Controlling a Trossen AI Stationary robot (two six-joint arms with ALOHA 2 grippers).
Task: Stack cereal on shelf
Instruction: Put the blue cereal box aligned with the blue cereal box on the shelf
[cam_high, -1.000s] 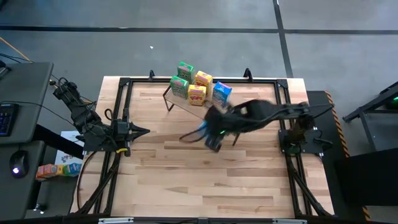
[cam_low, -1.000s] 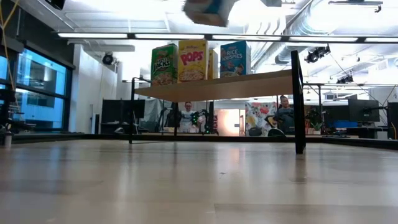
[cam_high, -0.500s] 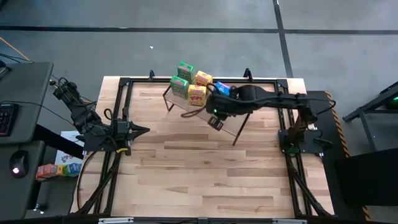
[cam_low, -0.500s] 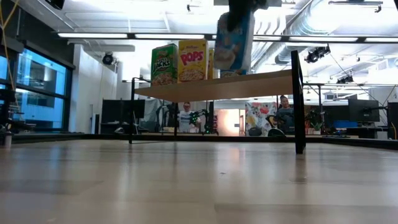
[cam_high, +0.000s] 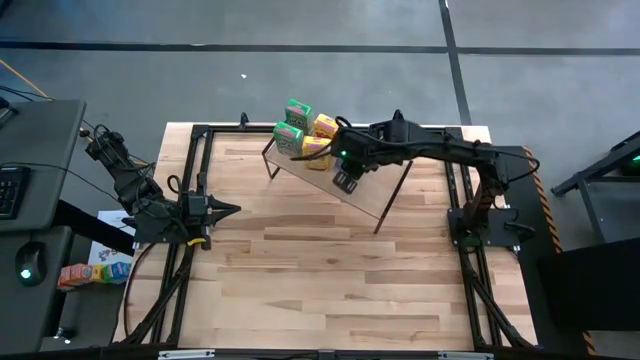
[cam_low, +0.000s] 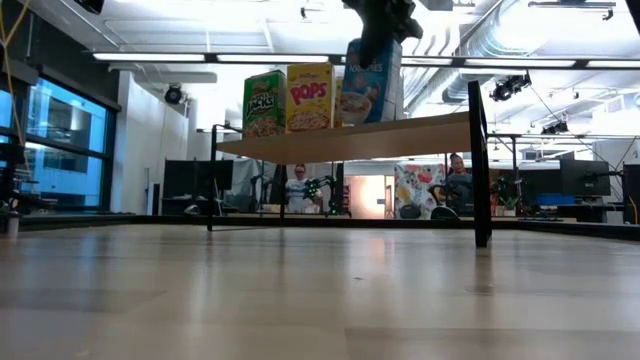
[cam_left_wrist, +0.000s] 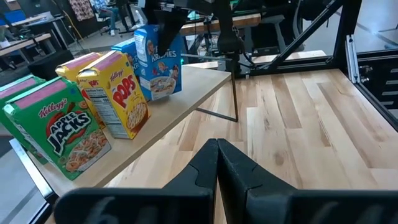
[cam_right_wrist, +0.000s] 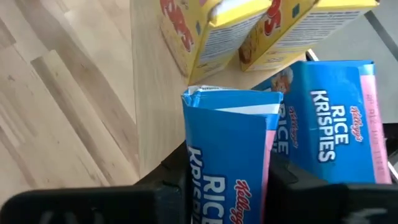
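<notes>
The right gripper clamps a blue cereal box at the shelf, upper centre. Next it likely needs lowering and releasing; the left gripper waits shut.

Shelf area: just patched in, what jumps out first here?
The right gripper hangs over the shelf, shut on a blue Rice Krispies box beside the second blue box. Green Apple Jacks and yellow Pops boxes line the board's other end. The left gripper waits shut at the table's left side.
</notes>
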